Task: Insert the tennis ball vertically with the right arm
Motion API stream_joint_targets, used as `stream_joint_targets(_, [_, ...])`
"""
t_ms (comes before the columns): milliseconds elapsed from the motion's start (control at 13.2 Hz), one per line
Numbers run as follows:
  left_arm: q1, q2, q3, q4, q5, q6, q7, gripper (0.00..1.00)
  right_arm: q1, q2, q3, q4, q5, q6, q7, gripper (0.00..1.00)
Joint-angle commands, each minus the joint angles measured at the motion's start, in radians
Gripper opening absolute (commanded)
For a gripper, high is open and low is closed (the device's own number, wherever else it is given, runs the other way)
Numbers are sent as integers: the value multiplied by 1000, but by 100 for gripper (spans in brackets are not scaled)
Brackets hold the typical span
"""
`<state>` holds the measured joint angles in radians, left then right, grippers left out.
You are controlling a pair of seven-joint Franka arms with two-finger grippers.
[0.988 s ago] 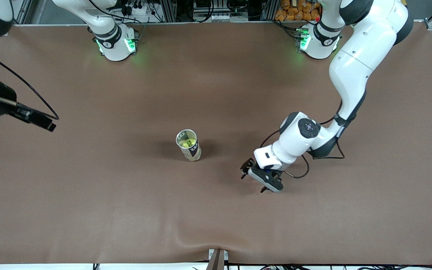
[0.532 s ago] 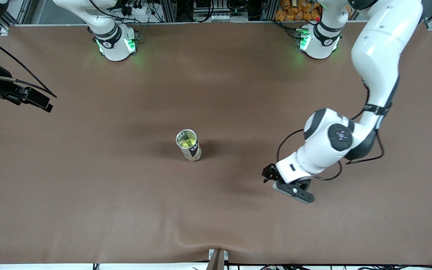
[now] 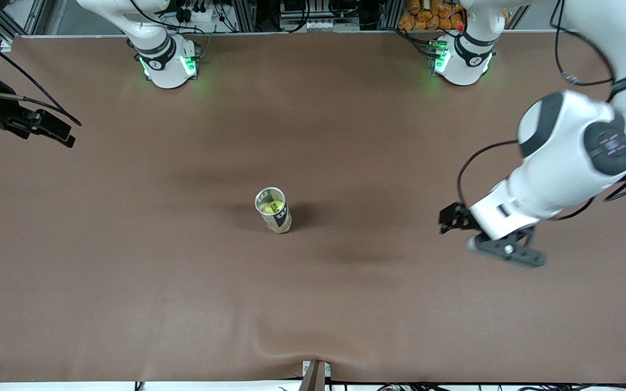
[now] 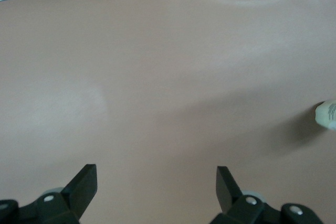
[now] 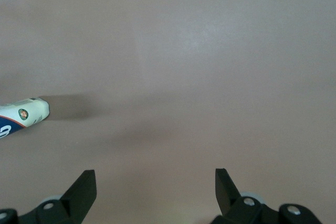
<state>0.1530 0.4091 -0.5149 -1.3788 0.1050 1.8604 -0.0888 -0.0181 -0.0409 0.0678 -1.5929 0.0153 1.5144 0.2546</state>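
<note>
A clear tennis ball can [image 3: 274, 212] with a dark label stands upright in the middle of the brown table, its top open. A yellow tennis ball [image 3: 273, 206] sits inside it. The can's edge also shows in the right wrist view [image 5: 22, 115] and in the left wrist view [image 4: 327, 114]. My right gripper [image 3: 55, 131] hangs over the right arm's end of the table, well away from the can; in its wrist view it [image 5: 156, 182] is open and empty. My left gripper [image 3: 506, 254] hovers over the left arm's end of the table; it [image 4: 156, 182] is open and empty.
The brown mat [image 3: 313, 304] covers the table and has a ripple near its front edge [image 3: 291, 353]. The two arm bases [image 3: 167, 61] [image 3: 461, 57] stand at the back edge. Cables trail from both arms.
My left arm has swung away from the can toward its own end of the table and risen. My right gripper has drawn back toward the base side of the table.
</note>
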Motion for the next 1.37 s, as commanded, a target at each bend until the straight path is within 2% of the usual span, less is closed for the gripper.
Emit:
stream_joint_targets(0, [34, -113, 4, -25, -21, -88, -17, 100, -16, -34, 7, -45, -2, 24, -68, 100])
stream_joint_targets(76, [36, -137, 6, -25, -16, -127, -17, 100, -20, -33, 4, -44, 0, 29, -139, 100])
stream_joint_targets(304, [95, -202, 18, -25, -21, -200, -17, 100, -16, -28, 1, -23, -9, 20, -149, 100])
stream_joint_targets(380, [146, -225, 18, -25, -25, -210, 0, 100, -26, -14, 0, 14, -2, 11, -158, 100])
stream_joint_targets(456, [152, -257, 33, -26, -27, -228, 4, 100, -22, -8, 1, 46, -11, -25, -156, 100])
stream_joint_targets(608, [70, -305, 193, -35, -30, -237, 11, 100, -22, -8, 1, 59, -9, -40, -161, 100])
stream_joint_targets(684, [16, -328, 278, -35, -85, -269, 12, 100, -22, -10, 1, 59, -8, -60, -161, 100])
stream_joint_targets(760, [-12, -357, 333, -48, -147, -300, 12, 100, -20, -11, 1, 60, -3, -68, -161, 100])
stream_joint_targets(1140, [-134, -472, 469, -172, -166, -329, 14, 100, -22, -11, 0, 71, -15, -72, -163, 100])
stream_joint_targets(1292, [-138, -519, 466, -224, -166, -329, 11, 100, -23, -10, 0, 71, -11, -68, -163, 100])
